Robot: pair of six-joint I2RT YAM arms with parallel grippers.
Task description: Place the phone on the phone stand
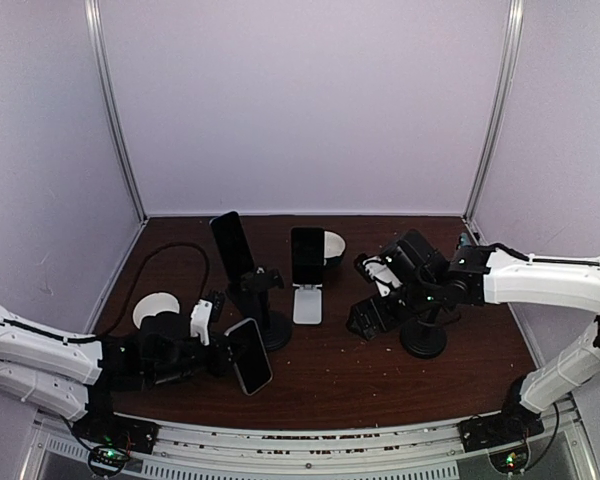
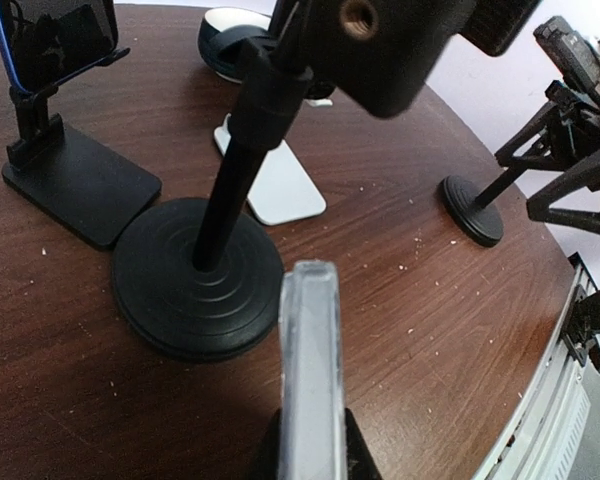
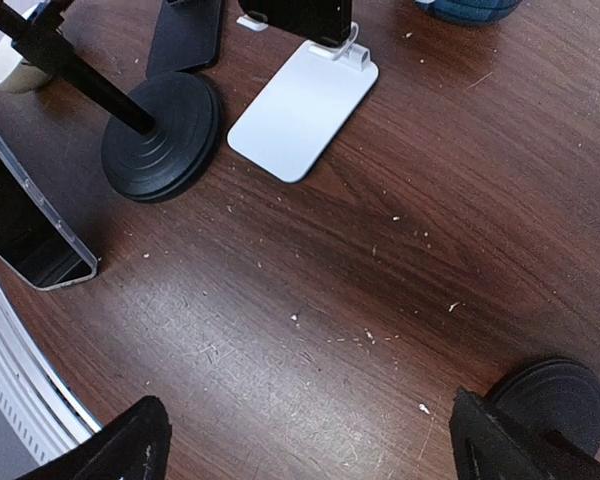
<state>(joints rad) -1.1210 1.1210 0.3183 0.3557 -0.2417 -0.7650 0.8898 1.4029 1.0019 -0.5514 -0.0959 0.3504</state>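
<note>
Dark brown wood-grain laminate covers the desk (image 1: 380,385), speckled with pale crumbs. Glossy black glass in a clear, round-cornered plastic case, the phone (image 1: 249,369) is pinched by the left hand (image 1: 225,355), whose black fingers (image 2: 355,455) press on either side of the case. It is held near the desk's front edge, just beside the phone stand (image 1: 267,325).

That stand is matte black, with a round base ringed by concentric ridges and a thin upright pole. On top is a blocky holder with a brass-coloured threaded hole, seen from the left wrist.

Behind it, a black folding stand (image 2: 80,185) with a flat rectangular base carries a blue-edged phone (image 2: 55,35). Next along, a smooth white stand (image 1: 307,303) with a rounded plate base props up a dark-screened phone (image 1: 306,257). A second round-based stand (image 1: 423,342), also ridged and black, sits to the right.

The right hand (image 3: 310,450) has its fingers spread wide and grips nothing, over bare wood. A white bowl (image 1: 152,307) stands at the left, and a navy bowl (image 1: 333,247) with a white inside sits at the back.
</note>
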